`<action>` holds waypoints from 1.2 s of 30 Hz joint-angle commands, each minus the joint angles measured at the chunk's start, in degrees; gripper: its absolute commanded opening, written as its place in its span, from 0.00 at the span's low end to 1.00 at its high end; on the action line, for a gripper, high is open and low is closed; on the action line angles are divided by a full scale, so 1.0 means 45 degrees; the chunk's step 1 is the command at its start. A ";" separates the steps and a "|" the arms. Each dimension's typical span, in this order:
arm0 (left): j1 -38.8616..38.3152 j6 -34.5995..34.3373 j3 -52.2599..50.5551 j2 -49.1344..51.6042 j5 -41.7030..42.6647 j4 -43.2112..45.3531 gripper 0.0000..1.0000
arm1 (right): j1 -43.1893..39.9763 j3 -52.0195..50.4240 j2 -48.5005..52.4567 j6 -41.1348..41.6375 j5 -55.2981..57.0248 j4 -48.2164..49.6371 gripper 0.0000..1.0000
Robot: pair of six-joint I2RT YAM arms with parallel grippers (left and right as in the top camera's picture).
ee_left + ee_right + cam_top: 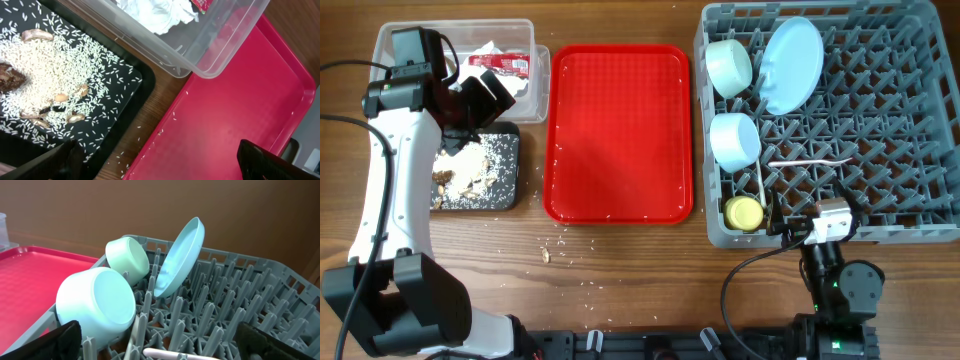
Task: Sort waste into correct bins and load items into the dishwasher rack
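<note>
My left gripper (488,95) (160,167) is open and empty, hovering near the back edge of the black tray (515,170) (130,95), by the clear tub. The black tray holds rice and brownish food scraps (470,165) (50,65). The clear tub (542,70) (215,50) holds the crumpled napkin (495,50) (155,12) and the red sauce packet (500,63) (202,4). The grey rack (880,235) (260,280) holds the blue plate (792,65) (180,255), two blue bowls (729,66) (735,140) (127,255) (97,307), the yellow cup (744,212) and white cutlery (810,162) (175,353). My right gripper (817,212) (165,345) is open and empty at the rack's front edge.
The red serving tray (620,130) (240,100) lies between the bins and the rack, bare except for a few rice grains. Loose crumbs (555,250) lie on the wooden table in front of it.
</note>
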 commanded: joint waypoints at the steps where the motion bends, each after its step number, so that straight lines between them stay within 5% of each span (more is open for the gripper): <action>1: -0.0005 0.0019 0.0151 -0.0282 0.0102 0.0151 1.00 | -0.0005 -0.0019 0.0049 -0.0155 0.0209 0.0068 1.00; 6: -0.0296 0.0510 -0.0447 -0.2079 -0.1933 0.2531 1.00 | -0.0005 -0.0019 0.0049 -0.0160 0.0209 0.0068 1.00; 8: -0.0656 0.2875 -0.2157 -0.3779 -0.2681 0.5357 1.00 | -0.0005 -0.0019 0.0049 -0.0160 0.0209 0.0068 1.00; 11: -0.0923 0.4371 -0.5032 -0.5897 -0.2905 0.8864 1.00 | -0.0005 -0.0019 0.0049 -0.0160 0.0209 0.0068 1.00; 16: -0.0923 0.4415 -1.0885 -0.9894 -0.2327 1.3930 1.00 | -0.0005 -0.0019 0.0049 -0.0160 0.0209 0.0068 1.00; 25: -0.0923 0.5032 -1.6359 -1.6262 -0.2370 1.4562 1.00 | -0.0005 -0.0019 0.0049 -0.0160 0.0209 0.0068 1.00; 36: -0.0923 0.4522 -1.8219 -2.0040 -0.2375 1.3090 1.00 | -0.0005 -0.0019 0.0049 -0.0155 0.0209 0.0068 1.00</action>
